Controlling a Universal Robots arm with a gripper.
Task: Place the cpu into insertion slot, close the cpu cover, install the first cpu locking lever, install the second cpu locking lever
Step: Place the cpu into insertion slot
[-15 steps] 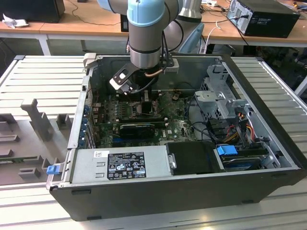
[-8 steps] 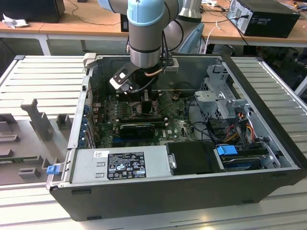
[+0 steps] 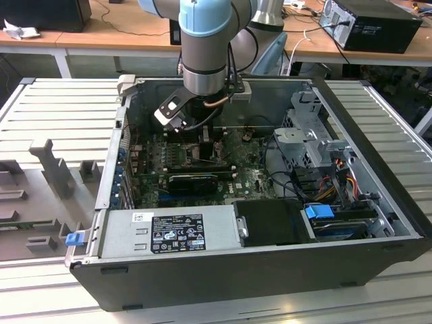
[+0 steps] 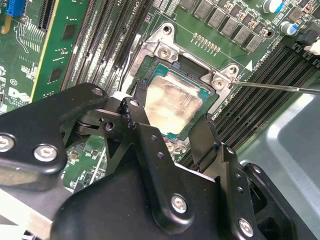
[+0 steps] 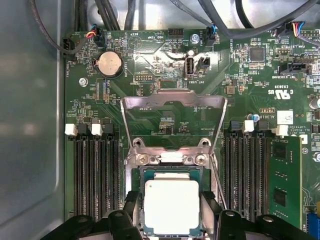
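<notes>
Memory slots (image 5: 95, 180) run along one flank of my work, and I keep off them. My gripper (image 5: 172, 212) is low over the board. As I read it, my jaws are open above the cpu (image 5: 171, 200), one toward each of two opposite edges. The cpu lies flat within the slot (image 4: 187, 65), its green margin even as far as I can see. To do this well, I judge, I stay level and square to it and give it no push. I keep my jaws open, so neither scrapes the rim. The cover (image 5: 172, 100) stands open beyond the slot, clear of me. A thin lever (image 4: 280, 88) runs on the other flank and could snag.
</notes>
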